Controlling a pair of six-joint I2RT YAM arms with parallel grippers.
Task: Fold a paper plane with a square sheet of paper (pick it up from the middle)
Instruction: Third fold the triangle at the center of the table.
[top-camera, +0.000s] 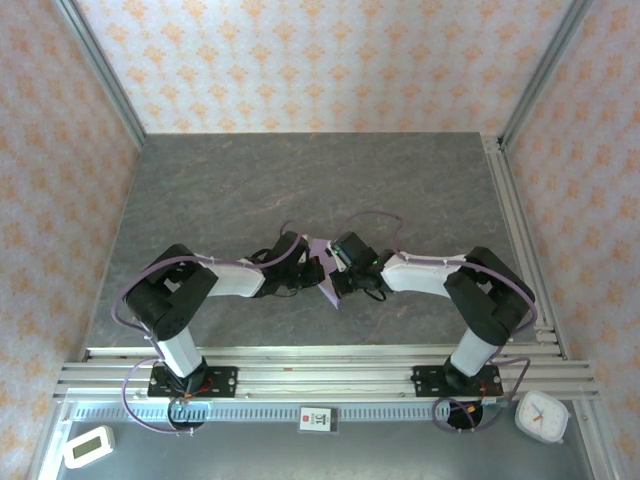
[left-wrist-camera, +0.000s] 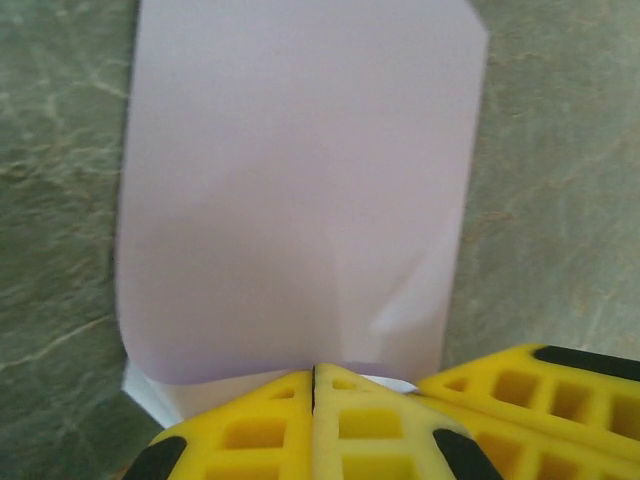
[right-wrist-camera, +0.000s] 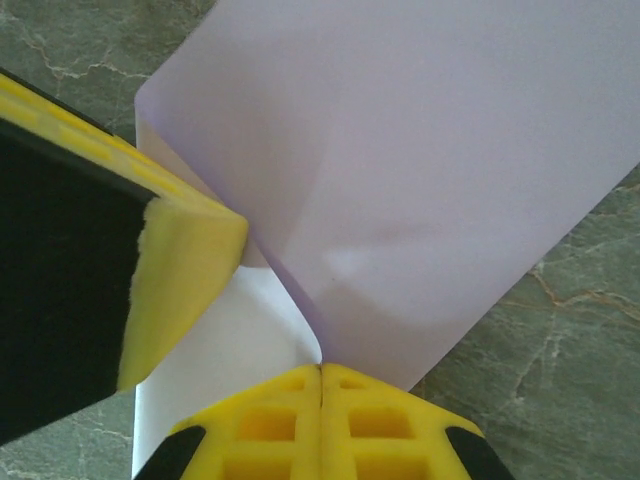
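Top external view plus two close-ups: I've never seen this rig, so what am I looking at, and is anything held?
Two white-and-black robot arms, left and right, are bolted at the near edge of a grey stone-patterned table; the top external view looks down on them. The other two pictures come from a camera on each wrist, so the yellow fingers at the bottom are that arm's own. The left gripper and right gripper are both shut on one thin pale lilac sheet of paper, bent over on itself between them.

A clock (top-camera: 541, 415) and a timer (top-camera: 88, 446) lie near the grey table (top-camera: 300, 180).
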